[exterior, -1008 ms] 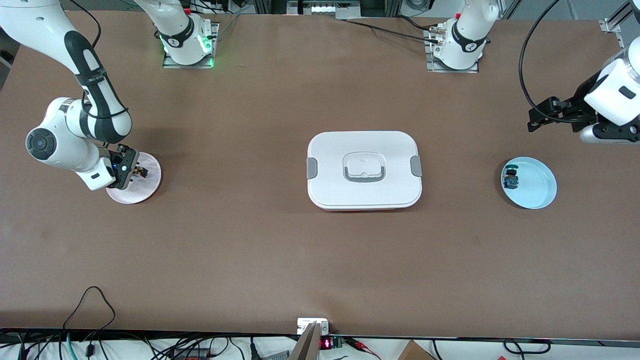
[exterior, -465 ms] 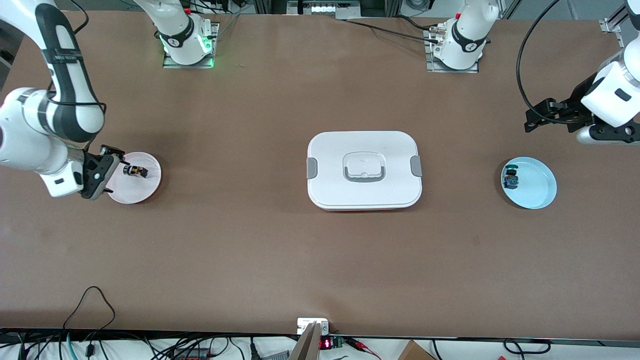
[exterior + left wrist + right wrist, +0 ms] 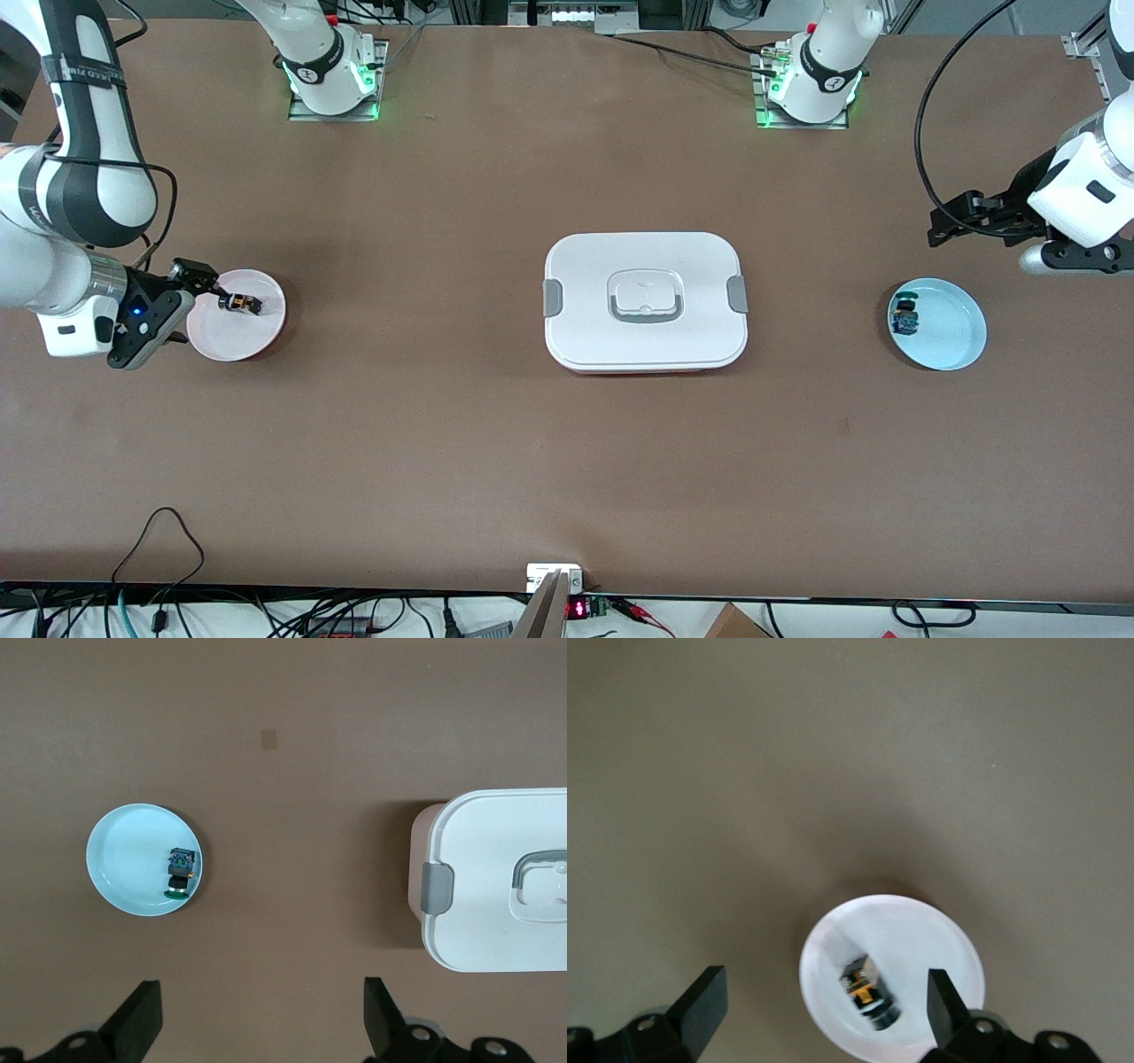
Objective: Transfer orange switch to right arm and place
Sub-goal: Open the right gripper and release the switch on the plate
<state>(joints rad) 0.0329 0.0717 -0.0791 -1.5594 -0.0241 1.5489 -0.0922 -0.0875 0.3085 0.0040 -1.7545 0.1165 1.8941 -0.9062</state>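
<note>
The orange switch (image 3: 239, 303), orange body with a black top, lies on its side on a small white plate (image 3: 257, 332) at the right arm's end of the table. In the right wrist view the switch (image 3: 869, 993) lies on the plate (image 3: 921, 939). My right gripper (image 3: 190, 301) is open and empty, raised over the plate's edge at the table-end side. My left gripper (image 3: 955, 221) is open and empty, up over the table beside a light blue plate (image 3: 952, 341).
A white lidded container (image 3: 645, 257) sits mid-table and also shows in the left wrist view (image 3: 496, 842). The blue plate (image 3: 124, 859) holds a blue switch with a green top (image 3: 905, 317), seen in the left wrist view too (image 3: 180, 875). Cables run along the table's near edge.
My right gripper has lifted off the white plate and drawn back toward its end of the table, leaving the orange switch lying on the plate. The left arm has shifted slightly.
</note>
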